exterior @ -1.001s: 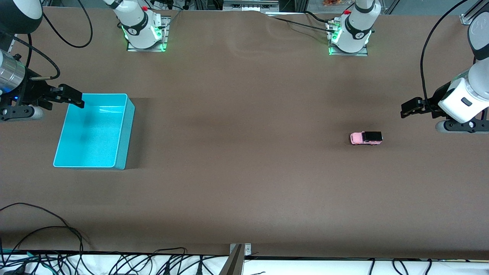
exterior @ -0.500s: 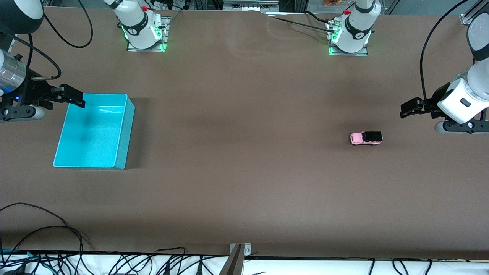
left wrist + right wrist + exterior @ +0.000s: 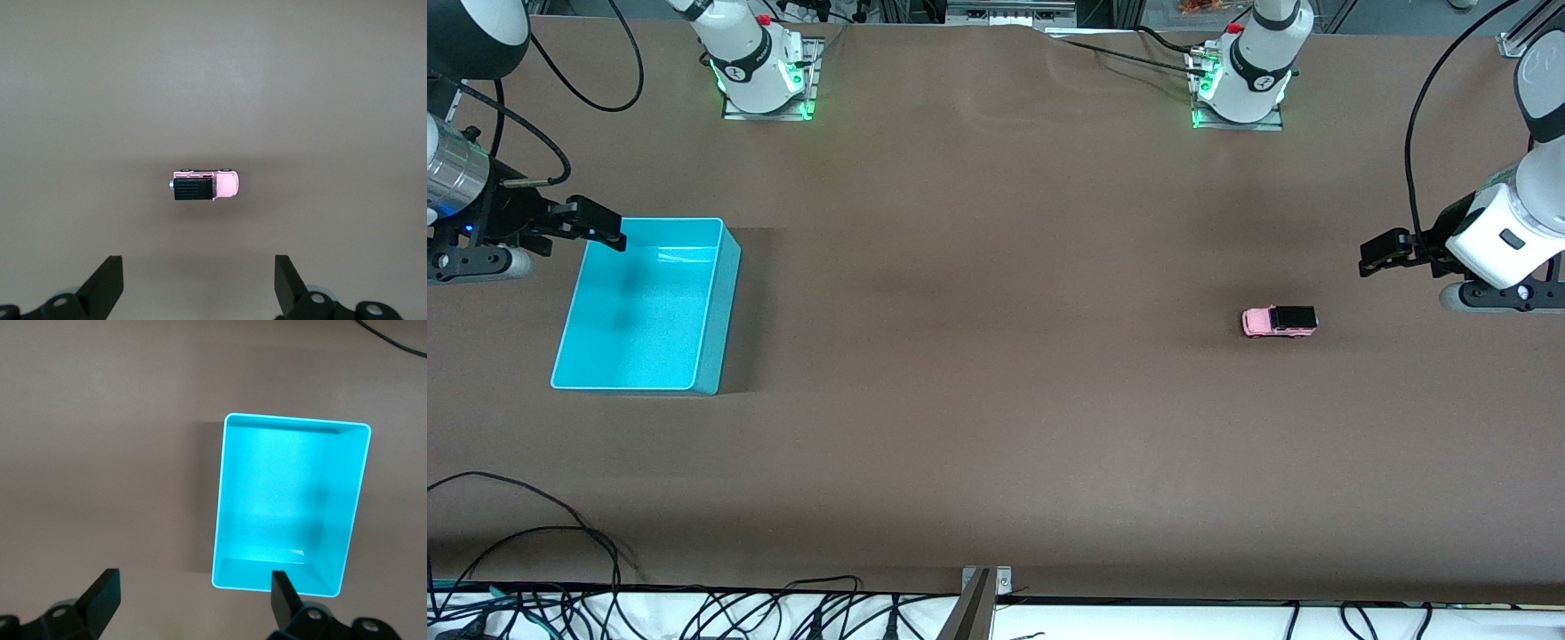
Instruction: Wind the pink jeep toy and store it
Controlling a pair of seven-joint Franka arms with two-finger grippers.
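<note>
Overhead, the empty left gripper (image 3: 197,283) hangs wide-jawed above the pink jeep toy (image 3: 1279,321), seemingly lined up to grasp it (right gripper (image 3: 193,600), also spread, waits over the turquoise bin (image 3: 713,293)).

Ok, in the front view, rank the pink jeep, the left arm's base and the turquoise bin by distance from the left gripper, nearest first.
From the open left gripper:
1. pink jeep toy, on the table close by, nearer the front camera.
2. left arm's base, at the table's top edge.
3. turquoise bin, at the right arm's end.
</note>
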